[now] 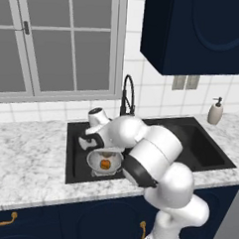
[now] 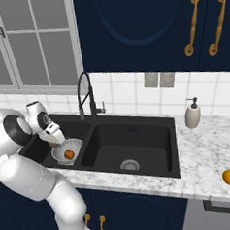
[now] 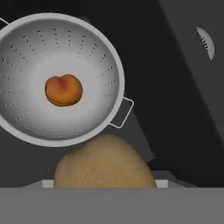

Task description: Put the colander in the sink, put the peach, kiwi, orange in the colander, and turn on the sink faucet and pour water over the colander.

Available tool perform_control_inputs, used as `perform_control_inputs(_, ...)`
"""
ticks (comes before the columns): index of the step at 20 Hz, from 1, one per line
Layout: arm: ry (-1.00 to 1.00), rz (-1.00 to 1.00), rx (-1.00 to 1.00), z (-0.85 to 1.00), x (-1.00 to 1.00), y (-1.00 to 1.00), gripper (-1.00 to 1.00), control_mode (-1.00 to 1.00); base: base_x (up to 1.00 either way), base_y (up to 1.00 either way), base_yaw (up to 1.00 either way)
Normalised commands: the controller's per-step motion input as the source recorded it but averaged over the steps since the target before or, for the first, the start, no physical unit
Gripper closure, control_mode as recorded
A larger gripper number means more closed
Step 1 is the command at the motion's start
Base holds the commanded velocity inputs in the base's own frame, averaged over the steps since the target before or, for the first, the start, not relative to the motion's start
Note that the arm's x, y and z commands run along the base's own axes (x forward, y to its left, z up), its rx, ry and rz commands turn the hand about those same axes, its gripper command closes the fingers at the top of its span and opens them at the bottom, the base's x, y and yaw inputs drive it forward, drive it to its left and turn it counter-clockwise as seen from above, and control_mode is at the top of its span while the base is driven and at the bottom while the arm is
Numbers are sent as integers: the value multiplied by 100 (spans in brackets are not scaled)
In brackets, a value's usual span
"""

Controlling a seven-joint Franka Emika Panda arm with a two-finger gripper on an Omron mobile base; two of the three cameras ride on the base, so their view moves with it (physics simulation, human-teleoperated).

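The black matte double-basin sink (image 1: 209, 151), set in the grey-white marbled bench (image 1: 25, 156), carries the shiny silver perforated colander (image 3: 26, 113) in its left basin, a cleft orange-red peach (image 3: 64, 89) resting at the bowl's centre. The gripper (image 1: 92, 140) hangs above the colander's rim, closed on the dull-brown egg-shaped kiwi (image 3: 105, 162). In the hand view the kiwi sits off the bowl's handled edge, so release calls for shifting toward the centre.
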Motion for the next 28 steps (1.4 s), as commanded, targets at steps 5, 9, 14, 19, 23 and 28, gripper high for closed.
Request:
perform_control_inputs(5,13,20,-14,-36,23,-3,100,-100,0,0,0)
perform_control_inputs(9,1,15,-3,-20,17,-7,100,-100,0,0,0)
perform_control_inputs(14,0,2,0,-7,16,-7,100,-100,0,0,0)
perform_control_inputs(19,0,-1,0,-13,3,-11,100,-100,0,0,0)
perform_control_inputs(23,0,-7,0,-9,0,-29,100,-100,0,0,0)
perform_control_inputs(28,0,-12,0,-24,0,-45,100,-100,0,0,0)
